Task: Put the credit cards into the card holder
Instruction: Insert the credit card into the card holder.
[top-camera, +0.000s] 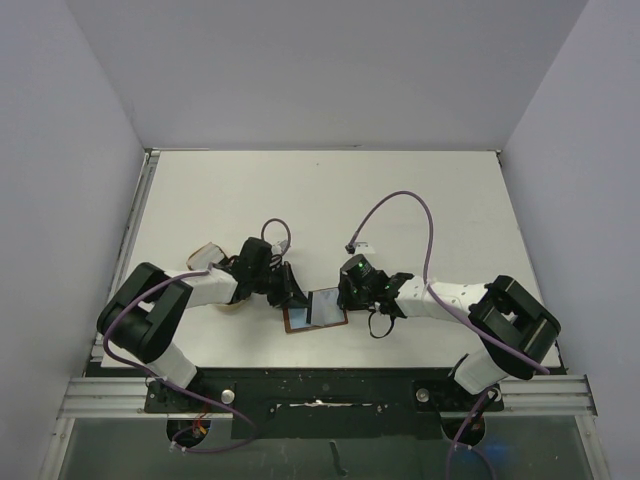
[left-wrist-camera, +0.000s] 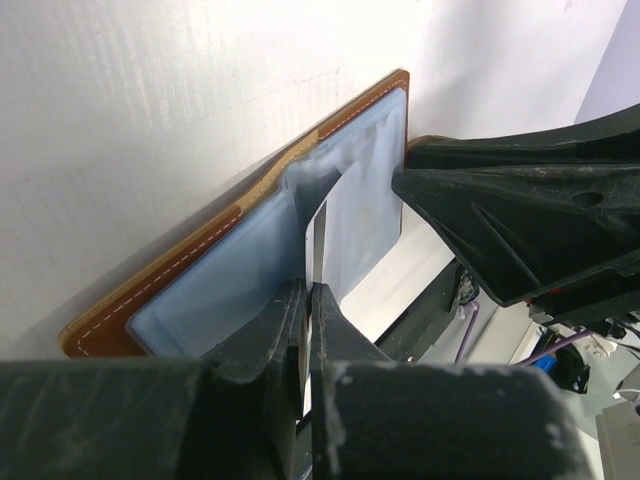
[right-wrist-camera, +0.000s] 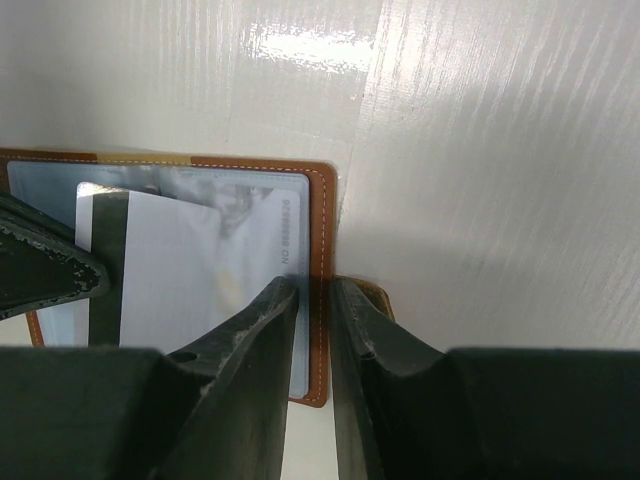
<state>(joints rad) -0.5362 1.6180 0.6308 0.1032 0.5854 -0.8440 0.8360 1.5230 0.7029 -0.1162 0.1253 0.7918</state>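
Observation:
The card holder (top-camera: 316, 310) lies open on the table between the two arms, brown outside (left-wrist-camera: 190, 265), pale blue inside (right-wrist-camera: 300, 215). My left gripper (left-wrist-camera: 312, 290) is shut on a pale credit card (left-wrist-camera: 322, 235), seen edge-on, whose far end sits in the holder's blue pocket. In the right wrist view that credit card (right-wrist-camera: 170, 275) shows a dark stripe near its left end. My right gripper (right-wrist-camera: 314, 288) stands slightly open, one fingertip on the blue lining and the other beside the holder's brown right edge, which shows flat in the gap.
A tan rounded dish (top-camera: 207, 256) sits partly under the left arm. Purple cables (top-camera: 400, 200) loop above the right arm. The snap tab (right-wrist-camera: 382, 297) pokes out under the right finger. Grey walls close in the table on three sides.

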